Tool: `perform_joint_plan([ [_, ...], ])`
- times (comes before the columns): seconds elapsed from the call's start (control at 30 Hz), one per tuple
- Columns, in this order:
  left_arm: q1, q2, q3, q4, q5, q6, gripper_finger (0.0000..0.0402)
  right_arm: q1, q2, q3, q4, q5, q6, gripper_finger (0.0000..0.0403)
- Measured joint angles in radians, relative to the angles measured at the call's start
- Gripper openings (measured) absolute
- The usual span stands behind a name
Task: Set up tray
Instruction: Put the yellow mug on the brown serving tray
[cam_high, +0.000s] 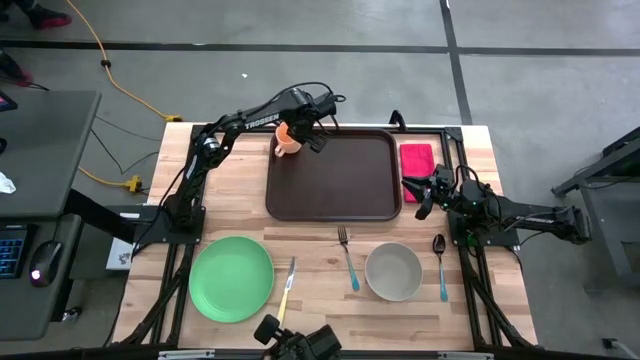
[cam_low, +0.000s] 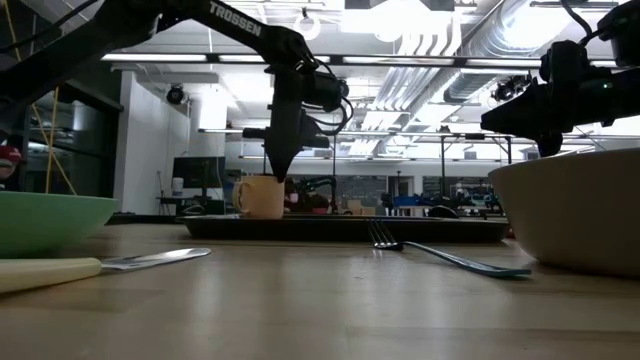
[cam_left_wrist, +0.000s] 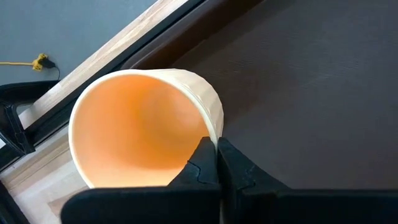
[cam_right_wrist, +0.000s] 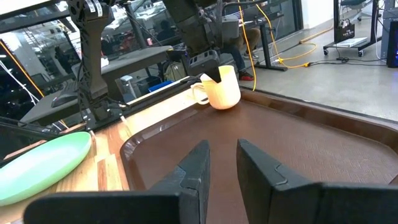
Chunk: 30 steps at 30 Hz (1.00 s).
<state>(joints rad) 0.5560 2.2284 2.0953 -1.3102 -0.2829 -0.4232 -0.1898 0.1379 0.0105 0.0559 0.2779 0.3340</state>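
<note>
Upper centre of the high view: tray, dark brown, rectangular, rounded corners, raised rim, lying flat on the wooden table.

Mug — pale orange, with a handle, at the tray's upper-left corner; about upright in the low view. Left gripper is pinched tight on the mug's rim, one finger inside, one outside. White lettering "TROSSEN" reads along the left arm.

Right gripper sits at the tray's right edge, fingers a little apart with nothing between them.

Red napkin lies just right of the tray, upper right.

Below the tray, left to right — green plate, knife with a pale handle, fork, off-white bowl, spoon; fork and spoon have blue handles.
</note>
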Motion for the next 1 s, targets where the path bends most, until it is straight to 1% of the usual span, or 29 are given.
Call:
perform_joint_plan([
  [0.9,0.0,0.0,0.0,-0.001,0.0,0.008,0.0022,0.0,0.0,0.0,0.0,0.0,-0.002,0.0057],
  [1.0,0.0,0.0,0.0,-0.001,0.0,0.008,0.0027,0.0,0.0,0.0,0.0,0.0,-0.002,0.0057],
])
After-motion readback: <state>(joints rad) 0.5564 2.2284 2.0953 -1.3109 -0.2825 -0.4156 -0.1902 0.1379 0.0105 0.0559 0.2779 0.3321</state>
